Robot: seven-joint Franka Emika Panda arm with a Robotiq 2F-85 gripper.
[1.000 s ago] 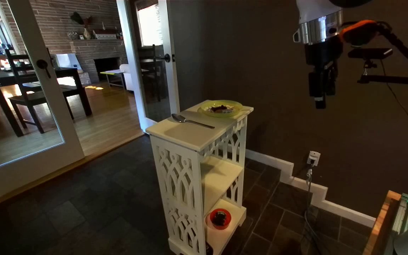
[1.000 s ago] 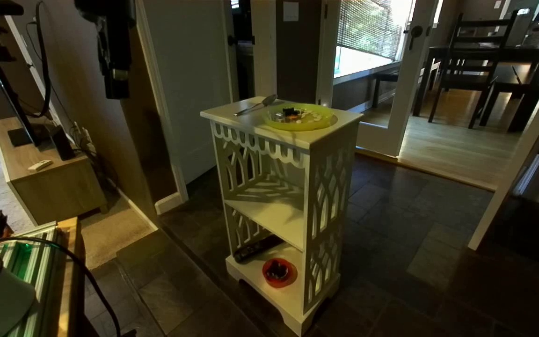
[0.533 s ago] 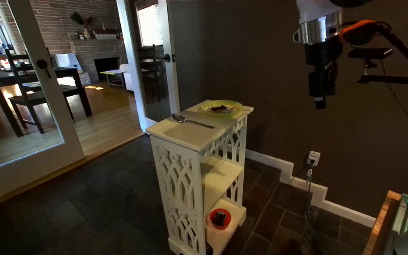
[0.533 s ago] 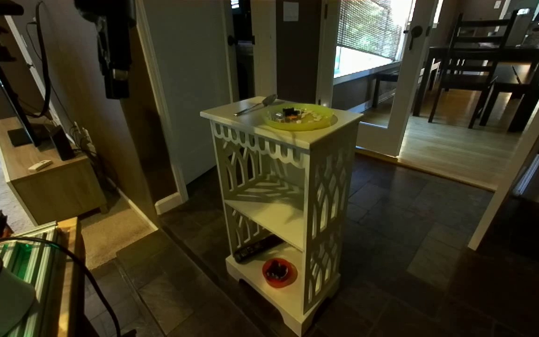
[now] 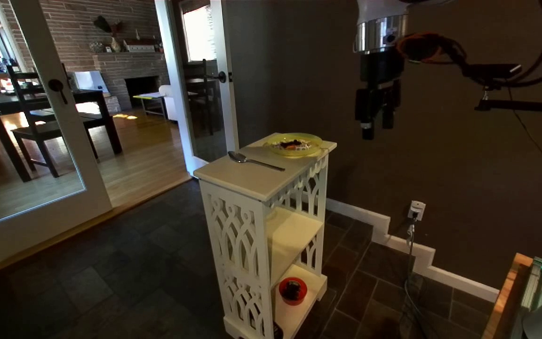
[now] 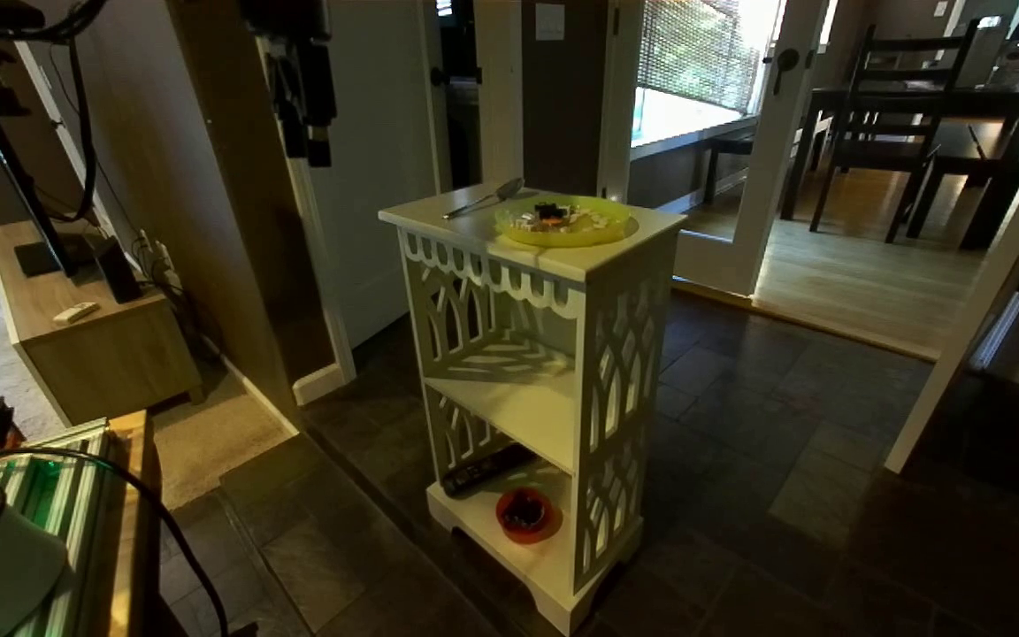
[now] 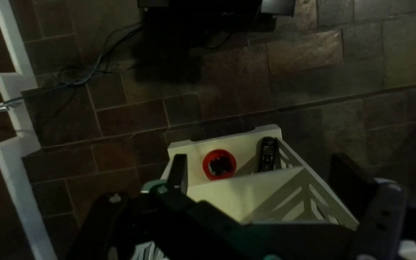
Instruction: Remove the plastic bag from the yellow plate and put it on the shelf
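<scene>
A yellow-green plate [image 5: 294, 153] rests on top of a white shelf unit [image 5: 238, 181]; the plate [image 6: 563, 239] shows in both exterior views. On it lies a small heap of white, black and orange pieces [image 6: 552, 215]; I cannot make out a plastic bag for certain. The unit's middle shelf [image 5: 294, 230] also shows in the wrist view [image 7: 229, 198]. My gripper [image 5: 377, 128] hangs higher than the plate and off to its side, pointing down. In the wrist view its fingers [image 7: 260, 162] are wide apart with nothing between them. The plate is out of the wrist view.
A spoon [image 5: 257, 163] lies on the unit's top beside the plate. The bottom shelf holds a red bowl [image 6: 524, 531] with dark contents and a black remote [image 7: 267, 153]. A brown wall stands behind. A wooden table edge [image 5: 506, 301] is near the arm's base.
My arm has moved toward the shelf unit, leftward in one exterior view and rightward in another, and has turned, so the gap between the fingers shows more. The plate and its contents stay put.
</scene>
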